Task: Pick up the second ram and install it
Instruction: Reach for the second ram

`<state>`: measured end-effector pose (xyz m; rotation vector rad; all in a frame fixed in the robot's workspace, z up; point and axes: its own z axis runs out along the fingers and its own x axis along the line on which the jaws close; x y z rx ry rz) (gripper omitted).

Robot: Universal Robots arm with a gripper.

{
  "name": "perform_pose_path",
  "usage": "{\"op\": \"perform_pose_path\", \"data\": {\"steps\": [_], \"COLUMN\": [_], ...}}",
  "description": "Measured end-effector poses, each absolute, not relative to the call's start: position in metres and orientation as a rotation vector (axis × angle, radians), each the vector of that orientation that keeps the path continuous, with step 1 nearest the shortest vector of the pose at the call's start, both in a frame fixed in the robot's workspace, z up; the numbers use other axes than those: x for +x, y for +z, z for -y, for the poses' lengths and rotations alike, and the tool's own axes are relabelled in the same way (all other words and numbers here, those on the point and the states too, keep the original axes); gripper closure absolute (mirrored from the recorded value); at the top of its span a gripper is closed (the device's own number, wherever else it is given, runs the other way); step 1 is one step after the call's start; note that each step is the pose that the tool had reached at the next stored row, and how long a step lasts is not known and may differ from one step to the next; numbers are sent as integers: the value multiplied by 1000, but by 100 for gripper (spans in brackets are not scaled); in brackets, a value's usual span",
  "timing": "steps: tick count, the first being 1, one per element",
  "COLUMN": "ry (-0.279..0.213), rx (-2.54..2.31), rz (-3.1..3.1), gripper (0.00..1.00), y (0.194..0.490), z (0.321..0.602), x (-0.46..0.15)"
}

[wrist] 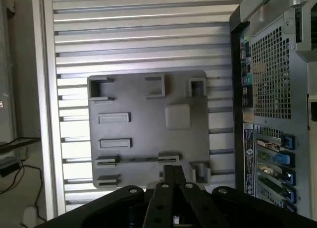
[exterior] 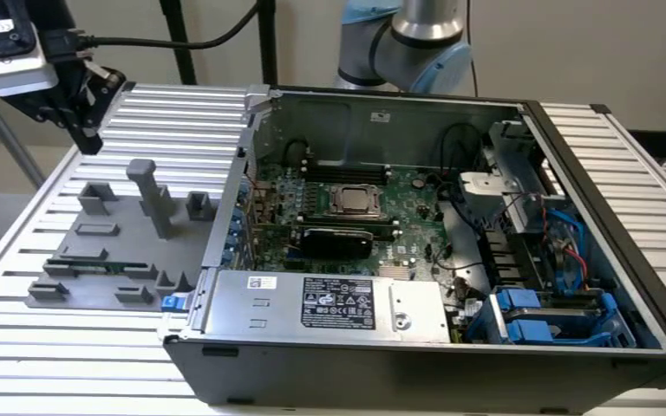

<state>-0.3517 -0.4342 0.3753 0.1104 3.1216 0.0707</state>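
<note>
Second ram [exterior: 96, 263] [wrist: 138, 159]: green stick on edge in slotted blocks, near the front edge of the grey holder tray [exterior: 125, 247], on the slatted table [exterior: 171, 113] beside the open computer case [exterior: 426, 373]. Gripper [exterior: 82, 139] [wrist: 173, 174]: clenched, empty, raised above the grey holder tray, well apart from the ram.

The exterior camera stands off the near side of the open computer case [exterior: 426, 381], raised and tilted down into it, close enough that the case takes up most of its sight, with the slatted table [exterior: 32, 364] and the grey holder plate [exterior: 114, 260] at the exterior view's left. The wrist camera rides above the gripper [exterior: 87, 139], high over that plate, facing straight down. Both take in the plate, the slats around it and the case wall beside it.
</note>
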Motion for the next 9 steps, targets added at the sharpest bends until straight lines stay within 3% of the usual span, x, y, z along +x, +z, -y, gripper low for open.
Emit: {"op": "perform_pose_path", "data": {"steps": [9], "ry": [70], "rx": [111], "rz": [-3133], "gripper": [100], "y": [367], "z": [441], "x": [-370]}}
